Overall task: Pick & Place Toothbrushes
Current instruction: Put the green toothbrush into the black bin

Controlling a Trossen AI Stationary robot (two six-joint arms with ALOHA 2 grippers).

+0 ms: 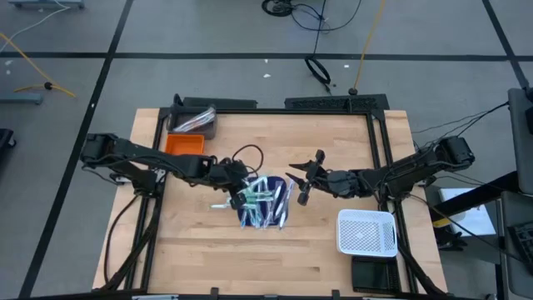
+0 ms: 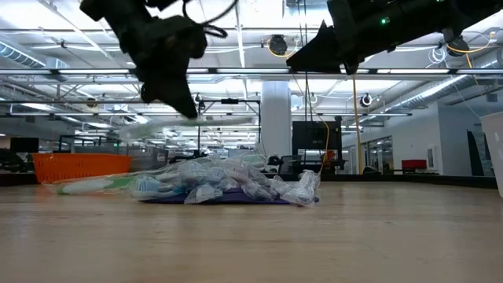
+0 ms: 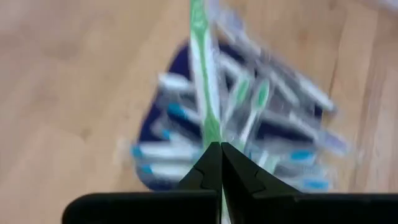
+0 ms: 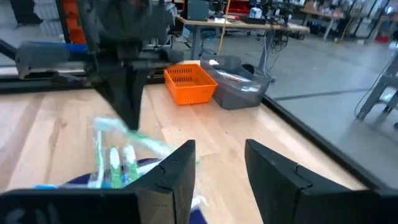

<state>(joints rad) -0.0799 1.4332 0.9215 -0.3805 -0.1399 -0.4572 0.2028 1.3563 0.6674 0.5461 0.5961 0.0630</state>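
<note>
Several toothbrushes (image 1: 268, 204) in clear wrappers, green, white and blue, lie heaped on a dark blue mat (image 1: 283, 218) at the table's middle; the low view shows the pile (image 2: 224, 185) as well. My left gripper (image 1: 240, 192) hangs over the pile's left side, shut on one green toothbrush (image 3: 204, 74). My right gripper (image 1: 303, 182) is open above the pile's right edge and touches nothing; its fingers (image 4: 177, 171) frame mostly bare wood. My left gripper pinches the green toothbrush between its two fingertips (image 3: 211, 158) near its middle (image 3: 213, 134), coming from above. The brush runs straight out past the fingertips on both sides. It hangs above the pile, lifted clear and roughly level (image 2: 216, 120).
An orange basket (image 1: 183, 144) and a grey bin (image 1: 196, 122) stand at the table's far left. A white mesh basket (image 1: 366, 232) sits near the right front corner. Bare wood lies in front of the mat and to its left.
</note>
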